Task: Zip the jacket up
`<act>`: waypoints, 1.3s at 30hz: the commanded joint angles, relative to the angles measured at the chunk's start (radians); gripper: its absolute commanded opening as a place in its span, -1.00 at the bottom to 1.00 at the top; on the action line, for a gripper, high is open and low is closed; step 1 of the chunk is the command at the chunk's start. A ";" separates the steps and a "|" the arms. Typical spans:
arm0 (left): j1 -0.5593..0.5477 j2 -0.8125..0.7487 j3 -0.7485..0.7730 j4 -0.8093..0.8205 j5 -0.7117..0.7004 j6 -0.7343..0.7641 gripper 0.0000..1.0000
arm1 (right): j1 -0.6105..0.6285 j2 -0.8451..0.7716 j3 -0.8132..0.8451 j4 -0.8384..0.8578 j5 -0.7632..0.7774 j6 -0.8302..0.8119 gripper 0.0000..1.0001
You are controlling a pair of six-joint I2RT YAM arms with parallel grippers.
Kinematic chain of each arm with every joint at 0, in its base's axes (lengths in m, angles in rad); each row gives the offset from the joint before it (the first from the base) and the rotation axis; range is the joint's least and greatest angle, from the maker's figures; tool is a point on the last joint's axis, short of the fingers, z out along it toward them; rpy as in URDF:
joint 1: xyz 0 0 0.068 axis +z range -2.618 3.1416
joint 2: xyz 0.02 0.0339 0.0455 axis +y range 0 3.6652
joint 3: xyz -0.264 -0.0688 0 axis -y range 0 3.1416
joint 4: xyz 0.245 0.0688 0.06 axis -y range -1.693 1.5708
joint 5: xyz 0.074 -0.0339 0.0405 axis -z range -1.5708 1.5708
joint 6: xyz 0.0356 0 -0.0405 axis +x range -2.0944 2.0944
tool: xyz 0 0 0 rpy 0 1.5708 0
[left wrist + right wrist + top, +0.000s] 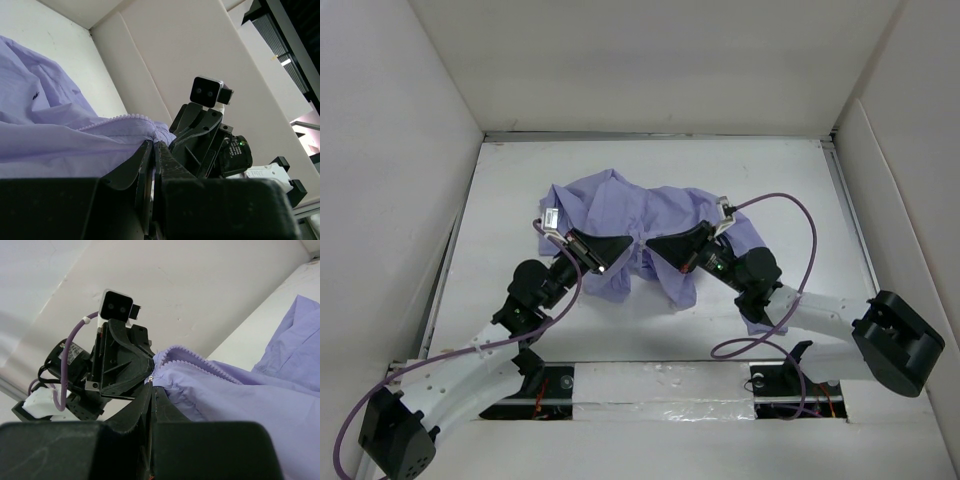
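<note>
**A:** Where does the jacket (620, 205) lie, and which way does it run?

**B:** It lies as a crumpled heap near the middle of the table (520, 180), a little closer to the far edge than to the near one. Its long axis goes from the left edge toward the right edge, about parallel to the far edge. A narrow part goes off toward the near right corner and passes under the right arm (810, 310).

**A:** Can you tell where the collar or the hem points?

**B:** No. The cloth is folded too much, so I cannot tell top from bottom.

**A:** And the jaws?

**B:** The left jaws and the right jaws meet tip to tip at the near side of the heap. Both are closed to a thin slit, and each pinches an edge of the jacket. In both wrist views the zipper teeth (117, 119) run along this edge up to the tips.

**A:** What is hard to see?

**B:** From above, the black jaws cover the place of the grip. In the right wrist view a small shiny bit (151, 378) sits at the tips, but it is too small to name. The lower part of both wrist views is only dark, blurred jaws. The purple cable (782, 196) has nearly the colour of the cloth, so the border between them by the right arm is unclear.
</note>
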 commanded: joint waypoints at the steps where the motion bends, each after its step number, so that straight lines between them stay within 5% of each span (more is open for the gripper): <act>1: 0.005 -0.012 -0.015 0.106 0.038 -0.016 -1.00 | -0.002 -0.001 0.047 0.102 -0.009 0.006 -1.00; 39: 0.005 -0.006 -0.063 0.245 0.139 -0.042 -1.00 | -0.039 0.019 0.032 0.165 -0.071 0.062 -1.00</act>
